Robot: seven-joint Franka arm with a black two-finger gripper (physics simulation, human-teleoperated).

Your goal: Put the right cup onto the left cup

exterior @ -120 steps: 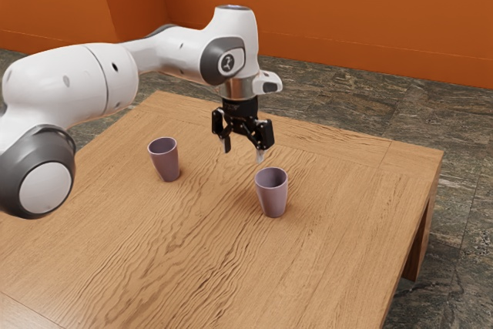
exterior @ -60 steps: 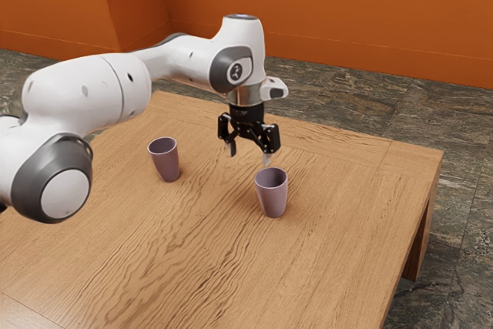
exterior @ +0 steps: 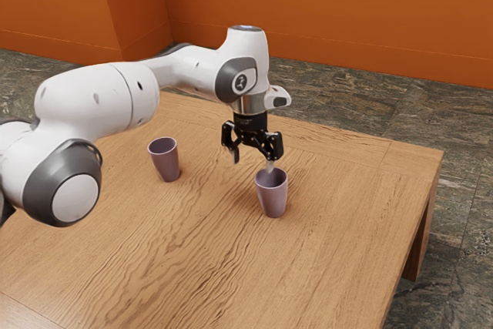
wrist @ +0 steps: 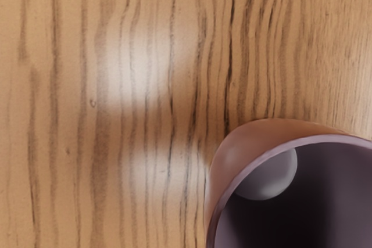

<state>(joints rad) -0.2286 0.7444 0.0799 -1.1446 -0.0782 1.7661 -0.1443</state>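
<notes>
Hand (exterior: 253, 162) is released: fingers apart, nothing between them, pointing down at the middle of the exterior view. Sits just above and beside the lighter purple cup (exterior: 272, 195), which stands upright on the desk (exterior: 354, 260), slightly right of center and below the hand in that frame. Fingertip on the exterior view's right overlaps that cup's far rim; can't tell if it touches. Darker purple cup (exterior: 166, 162) also upright on the desk, left of center in the exterior view, well apart from the lighter one. Cups not stacked. Both taper toward the base, open mouths up. Wrist view: looks down on one purple cup near the hand, cut off by the frame edge; rim, part of the outer wall and dark inside visible, plus a round greyish patch inside, can't tell what it is. Wood grain around it, two soft glare spots on the wood. White arm (exterior: 88, 105) with dark grey joints comes in from the exterior view's left. Orange wall (exterior: 347, 5) across the top of that view, dark stone floor (exterior: 462, 229) behind and to the right of the desk.
</notes>
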